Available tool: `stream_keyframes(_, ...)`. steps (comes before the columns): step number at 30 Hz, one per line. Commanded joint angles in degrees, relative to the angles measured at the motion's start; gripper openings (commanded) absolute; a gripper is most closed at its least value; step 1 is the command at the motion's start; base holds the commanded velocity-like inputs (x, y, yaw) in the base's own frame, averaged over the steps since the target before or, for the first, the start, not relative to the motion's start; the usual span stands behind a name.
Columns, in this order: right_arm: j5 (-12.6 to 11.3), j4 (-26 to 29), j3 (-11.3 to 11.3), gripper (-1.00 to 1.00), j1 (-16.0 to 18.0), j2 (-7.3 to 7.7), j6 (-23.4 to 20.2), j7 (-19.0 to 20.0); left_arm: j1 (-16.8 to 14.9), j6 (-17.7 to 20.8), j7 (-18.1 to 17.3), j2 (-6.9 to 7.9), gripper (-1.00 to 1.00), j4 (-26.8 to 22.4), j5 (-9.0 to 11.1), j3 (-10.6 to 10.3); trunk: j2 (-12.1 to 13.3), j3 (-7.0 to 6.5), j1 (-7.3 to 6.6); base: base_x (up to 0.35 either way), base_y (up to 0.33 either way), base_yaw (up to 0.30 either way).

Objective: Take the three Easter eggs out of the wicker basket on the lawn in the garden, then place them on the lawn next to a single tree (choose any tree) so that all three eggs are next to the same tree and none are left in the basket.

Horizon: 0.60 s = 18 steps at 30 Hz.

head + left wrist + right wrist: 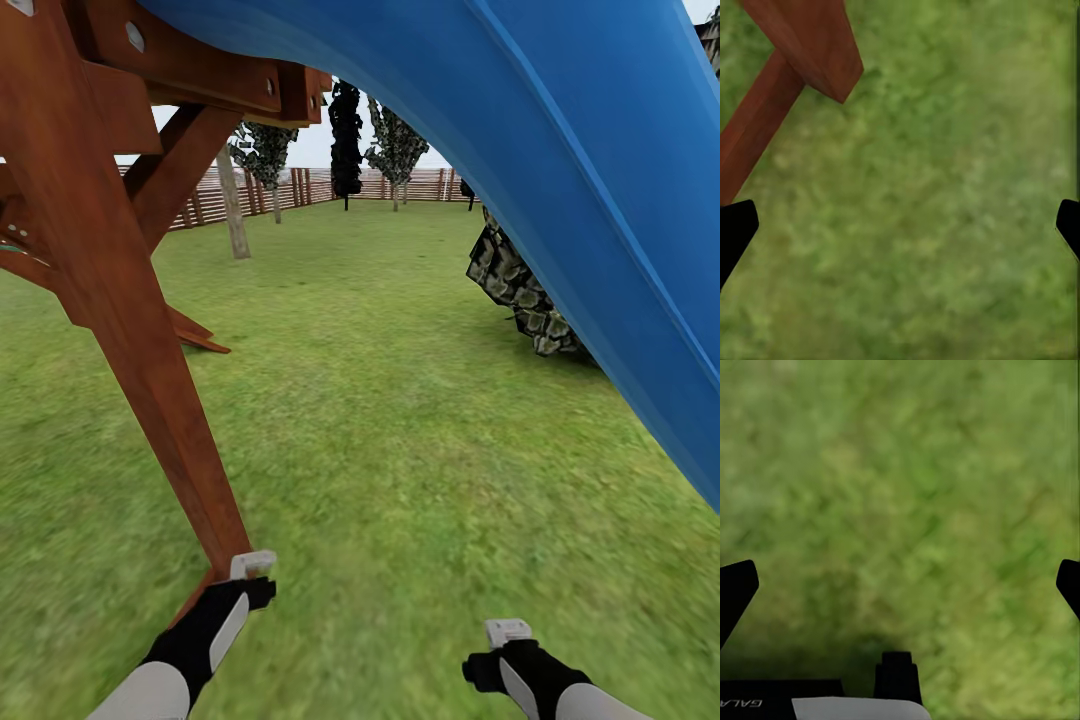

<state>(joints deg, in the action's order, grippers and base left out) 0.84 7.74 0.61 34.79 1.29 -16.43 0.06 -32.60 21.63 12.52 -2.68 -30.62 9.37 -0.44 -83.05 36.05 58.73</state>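
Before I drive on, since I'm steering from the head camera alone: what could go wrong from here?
The left gripper hangs right beside the slanted wooden leg of the play frame; rolling ahead or turning left could clip it. The blue slide overhangs on the right, so the head or trunk might strike it. Both grippers are open and empty, with only lawn beneath.
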Motion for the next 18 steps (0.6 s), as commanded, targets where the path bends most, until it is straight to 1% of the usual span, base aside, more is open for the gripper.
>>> stream_keyframes(1, 0.1, 0.1, 0.0, 1.00, 0.0, 0.08, -0.4, 0.1, 0.0, 0.3, 0.5, -0.03, 1.00, -1.1, 0.6, -0.1, 0.0, 0.05, 0.00, 0.000, 0.000, 0.000)
stream_keyframes(5, 0.0, 0.3, 0.0, 1.00, 0.0, 0.15, -0.4, 0.2, 0.0, 0.3, 0.6, -0.04, 1.00, -2.3, 0.7, -0.1, 0.0, 0.05, 0.00, 0.000, 0.000, 0.000)
stream_keyframes(12, 0.0, 1.1, 0.1, 1.00, 0.0, 0.12, -0.4, 0.3, 0.0, 0.3, 0.5, 0.02, 1.00, -2.6, 0.7, -0.1, 0.0, 0.05, 0.00, 0.000, 0.000, 0.000)
stream_keyframes(15, 0.1, 1.5, 0.4, 1.00, 0.5, -0.73, -0.1, 0.6, 0.9, 0.8, 0.6, -0.28, 1.00, -2.2, 1.7, 0.0, 0.0, 0.05, 0.00, 0.000, 0.000, 0.000)
stream_keyframes(18, 0.1, 1.4, 0.4, 1.00, 0.5, -0.69, -0.1, 0.6, 1.0, 0.8, 0.6, -0.35, 1.00, -2.2, 1.6, 0.0, 0.0, 0.05, 0.00, 0.000, 0.000, 0.000)
